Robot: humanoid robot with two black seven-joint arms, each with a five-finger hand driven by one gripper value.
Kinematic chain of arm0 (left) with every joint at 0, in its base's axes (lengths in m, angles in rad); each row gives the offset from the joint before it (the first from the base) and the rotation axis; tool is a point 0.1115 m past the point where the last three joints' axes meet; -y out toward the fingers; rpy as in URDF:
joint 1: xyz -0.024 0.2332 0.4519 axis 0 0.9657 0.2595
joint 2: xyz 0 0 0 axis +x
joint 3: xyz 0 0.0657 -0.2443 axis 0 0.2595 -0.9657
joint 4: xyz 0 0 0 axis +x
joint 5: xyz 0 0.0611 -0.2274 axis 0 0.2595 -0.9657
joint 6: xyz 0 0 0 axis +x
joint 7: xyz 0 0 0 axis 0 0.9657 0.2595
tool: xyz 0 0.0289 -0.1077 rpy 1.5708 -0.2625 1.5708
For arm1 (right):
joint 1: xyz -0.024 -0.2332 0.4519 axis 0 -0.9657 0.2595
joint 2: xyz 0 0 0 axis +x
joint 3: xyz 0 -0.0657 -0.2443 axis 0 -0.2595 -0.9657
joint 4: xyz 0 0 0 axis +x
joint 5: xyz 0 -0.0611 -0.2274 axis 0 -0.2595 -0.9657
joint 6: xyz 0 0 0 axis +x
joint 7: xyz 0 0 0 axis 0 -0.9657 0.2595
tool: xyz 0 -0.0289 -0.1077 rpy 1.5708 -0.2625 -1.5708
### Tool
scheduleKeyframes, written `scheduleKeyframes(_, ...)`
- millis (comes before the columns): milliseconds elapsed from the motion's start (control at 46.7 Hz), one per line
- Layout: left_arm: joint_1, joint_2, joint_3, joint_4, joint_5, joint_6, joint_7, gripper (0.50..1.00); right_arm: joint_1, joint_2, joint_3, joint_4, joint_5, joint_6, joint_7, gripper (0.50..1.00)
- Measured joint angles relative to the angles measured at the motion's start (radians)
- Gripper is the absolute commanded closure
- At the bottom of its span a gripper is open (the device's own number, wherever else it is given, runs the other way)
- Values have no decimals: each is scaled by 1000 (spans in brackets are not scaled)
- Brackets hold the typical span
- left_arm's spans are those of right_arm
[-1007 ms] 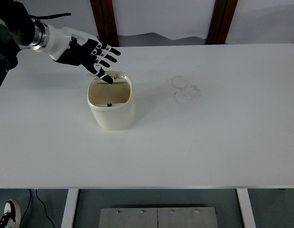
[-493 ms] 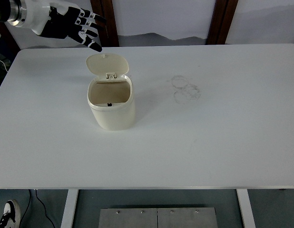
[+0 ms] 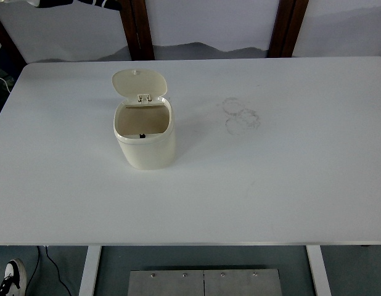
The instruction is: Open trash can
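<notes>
A small cream trash can (image 3: 144, 143) stands upright on the white table (image 3: 270, 185), left of the middle. Its hinged lid (image 3: 139, 82) is flipped back behind the opening, and the inside shows bare. Only a dark sliver of my left hand (image 3: 86, 3) shows at the very top left edge, well above and behind the can and touching nothing. My right arm is out of the picture.
Faint ring marks (image 3: 240, 115) lie on the table right of the can. Two dark wooden posts (image 3: 136, 28) (image 3: 284, 28) stand behind the far edge. A shoe (image 3: 12, 275) and a metal plate (image 3: 204, 282) show below the near edge.
My left hand has lifted off the lid and drawn up and back to the top left, almost out of view. The lid now stands fully open.
</notes>
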Motion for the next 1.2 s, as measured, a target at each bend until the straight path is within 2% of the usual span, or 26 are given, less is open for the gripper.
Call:
scheduleKeyframes(343,172,8,-238,116,-19,0,-203,500,0,0,0,0,0,0,0,505)
scheduleKeyframes(686,387,-4,-548,209,-78,1,-208,500,0,0,0,0,5,0,0,505)
scheduleKeyframes(900,459,-8,-592,282,-206,-2,-212,500,0,0,0,0,2,0,0,505)
scheduleKeyframes(1200,568,-11,-655,298,-250,-4,-214,500,0,0,0,0,6,0,0,505)
